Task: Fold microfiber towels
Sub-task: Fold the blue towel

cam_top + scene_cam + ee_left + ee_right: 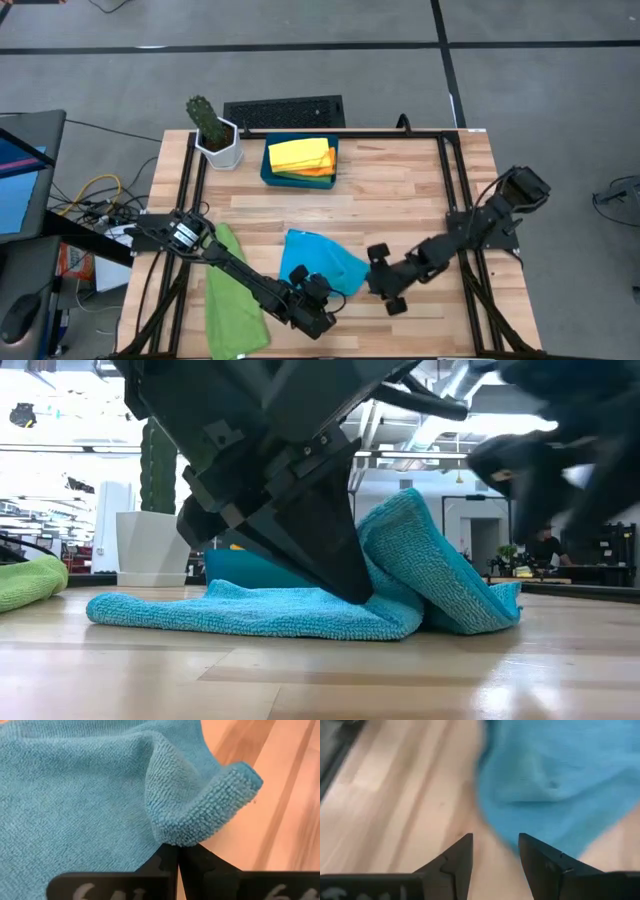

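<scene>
**Sky-blue towel mid-fold, one corner pinched**

The sky-blue microfiber towel (322, 262) lies near the front centre of the bench (400, 190), partly doubled over itself; in the low view one flap rises in a rounded hump above the flat layer. The left gripper (178, 851) has its jaws clenched on a folded edge of this towel, the terry pile bunching just above the tips. The right gripper (495, 851) hovers just beside the towel's opposite edge, jaws released and holding nothing, with bare wood between them.

Step in hand, as judged: the first fold of the blue towel. The next move probably calls for the right gripper to take the free edge, so that both arms can carry the flap across and lay it flat, with edges matched.

Count: one sky-blue towel in work; one green towel (233, 300) unfolded at the bench's left front edge; one yellow towel (300, 153) on top of one orange towel (322, 172), folded and stacked in the dark teal tray (268, 172) at the rear. A second green towel is not clearly visible. One potted cactus (212, 130) stands beside the tray.
</scene>
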Controlling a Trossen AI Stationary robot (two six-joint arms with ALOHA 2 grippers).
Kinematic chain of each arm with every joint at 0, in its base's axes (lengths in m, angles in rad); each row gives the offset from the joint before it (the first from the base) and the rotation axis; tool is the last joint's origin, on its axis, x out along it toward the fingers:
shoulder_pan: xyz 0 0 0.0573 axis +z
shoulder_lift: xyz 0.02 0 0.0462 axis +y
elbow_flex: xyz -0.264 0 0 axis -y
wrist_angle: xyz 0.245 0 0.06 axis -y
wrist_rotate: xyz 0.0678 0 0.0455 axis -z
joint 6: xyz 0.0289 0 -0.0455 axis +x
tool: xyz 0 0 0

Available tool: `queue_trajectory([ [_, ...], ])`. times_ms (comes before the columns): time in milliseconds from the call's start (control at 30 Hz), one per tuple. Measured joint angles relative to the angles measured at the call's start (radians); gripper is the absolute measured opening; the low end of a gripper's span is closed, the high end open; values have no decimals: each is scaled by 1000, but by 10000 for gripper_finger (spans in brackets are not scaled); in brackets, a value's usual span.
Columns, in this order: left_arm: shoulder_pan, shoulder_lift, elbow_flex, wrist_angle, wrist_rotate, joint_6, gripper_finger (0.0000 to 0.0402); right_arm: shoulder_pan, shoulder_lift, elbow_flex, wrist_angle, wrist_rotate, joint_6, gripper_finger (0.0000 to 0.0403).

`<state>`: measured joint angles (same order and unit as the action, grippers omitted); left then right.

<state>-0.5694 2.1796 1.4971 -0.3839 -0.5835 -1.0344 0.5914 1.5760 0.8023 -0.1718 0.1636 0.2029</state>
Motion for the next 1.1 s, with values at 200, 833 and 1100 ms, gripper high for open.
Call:
queue_trajectory([
  [200, 0, 0, 0, -18, 12, -2, 0, 83, 55, -26, 35, 210, -83, 178],
  [833, 0, -1, 0, -52, 50, -17, 0, 50, 182, -20, 49, 225, -97, 125],
  [1100, 0, -1, 0, -52, 50, -17, 0, 19, 145, -15, -23, 205, -64, 12],
])
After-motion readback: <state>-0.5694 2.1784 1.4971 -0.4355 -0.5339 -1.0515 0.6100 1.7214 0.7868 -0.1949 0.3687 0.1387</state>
